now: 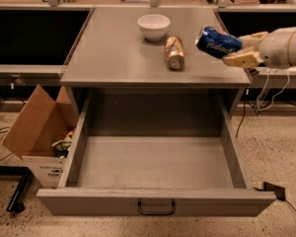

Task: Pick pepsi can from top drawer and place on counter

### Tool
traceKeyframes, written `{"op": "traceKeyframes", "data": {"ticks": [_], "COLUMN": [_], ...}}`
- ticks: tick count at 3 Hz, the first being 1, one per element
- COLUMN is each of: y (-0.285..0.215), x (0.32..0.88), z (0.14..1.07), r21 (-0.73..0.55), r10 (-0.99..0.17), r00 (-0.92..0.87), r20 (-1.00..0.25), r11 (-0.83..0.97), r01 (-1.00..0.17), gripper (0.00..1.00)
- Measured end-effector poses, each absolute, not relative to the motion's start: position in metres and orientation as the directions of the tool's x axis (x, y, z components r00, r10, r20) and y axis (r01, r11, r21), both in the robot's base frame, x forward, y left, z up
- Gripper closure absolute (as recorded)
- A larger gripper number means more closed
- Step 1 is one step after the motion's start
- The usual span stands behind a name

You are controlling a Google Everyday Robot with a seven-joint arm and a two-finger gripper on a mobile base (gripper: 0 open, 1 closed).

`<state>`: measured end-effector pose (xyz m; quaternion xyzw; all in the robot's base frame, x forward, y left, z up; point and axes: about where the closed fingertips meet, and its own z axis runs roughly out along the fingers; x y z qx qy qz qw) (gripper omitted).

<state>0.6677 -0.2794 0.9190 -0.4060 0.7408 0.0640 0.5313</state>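
Observation:
The blue pepsi can (217, 42) lies sideways in my gripper (233, 48), whose cream fingers are shut on it. The can is held in the air above the right part of the grey counter (118, 48), near its right edge. My arm reaches in from the right. The top drawer (155, 162) below stands pulled fully out, with nothing visible inside and a black handle (157, 209) on its front panel.
A gold can (175, 52) lies on its side on the counter, left of the pepsi can. A white bowl (154, 26) stands behind it. An open cardboard box (39, 132) sits on the floor left of the drawer. Cables hang at the right.

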Motion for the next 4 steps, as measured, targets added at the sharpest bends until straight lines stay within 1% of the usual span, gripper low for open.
{"op": "traceKeyframes", "data": {"ticks": [2, 3, 4], "y": [-0.282, -0.282, -0.279], "x": [0.733, 0.752, 0.763], "z": [0.900, 0.881, 0.867], "r21": [-0.186, -0.125, -0.084], "r10": [-0.435, -0.410, -0.398], "r00": [-0.244, -0.309, -0.353], "r20": [-0.867, -0.858, -0.847], "r11": [0.736, 0.751, 0.755], "r01": [-0.651, -0.648, -0.650], "gripper": [1.00, 0.82, 0.59]}}
